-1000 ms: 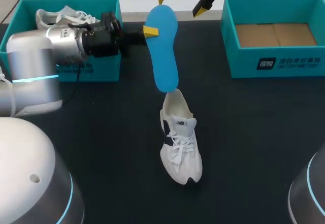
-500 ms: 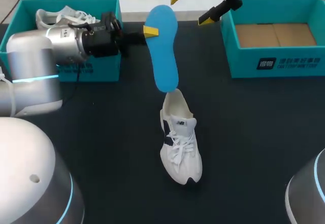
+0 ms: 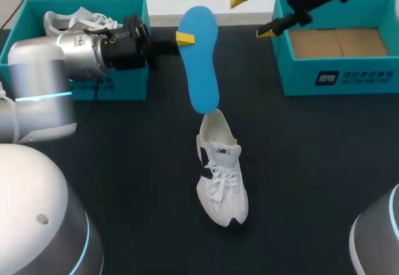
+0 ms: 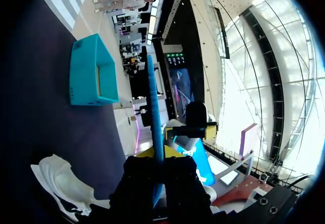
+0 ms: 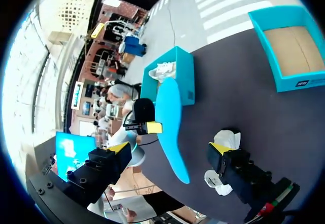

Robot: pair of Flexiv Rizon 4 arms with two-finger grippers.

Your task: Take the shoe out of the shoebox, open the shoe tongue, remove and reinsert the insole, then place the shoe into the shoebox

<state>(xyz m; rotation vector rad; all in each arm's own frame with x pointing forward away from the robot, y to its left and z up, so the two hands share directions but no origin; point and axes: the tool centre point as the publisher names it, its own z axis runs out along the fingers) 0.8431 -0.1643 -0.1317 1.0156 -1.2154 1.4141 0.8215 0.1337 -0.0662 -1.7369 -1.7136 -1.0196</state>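
- Left fingers [image 3: 184, 38] are clamped on one edge of a blue foam insole [image 3: 202, 69], holding it on end above the heel of a white lace-up sneaker [image 3: 221, 178].
- Its lower tip hangs just over the sneaker's heel opening.
- That sneaker stands on the dark surface [image 3: 312, 163].
- Right fingers [image 3: 237, 0] are spread apart beyond the sneaker's heel, beside an open teal cardboard shoebox [image 3: 336, 82].

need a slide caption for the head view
Left gripper holds the blue insole up near the white shoe; right gripper open by the right shoebox.
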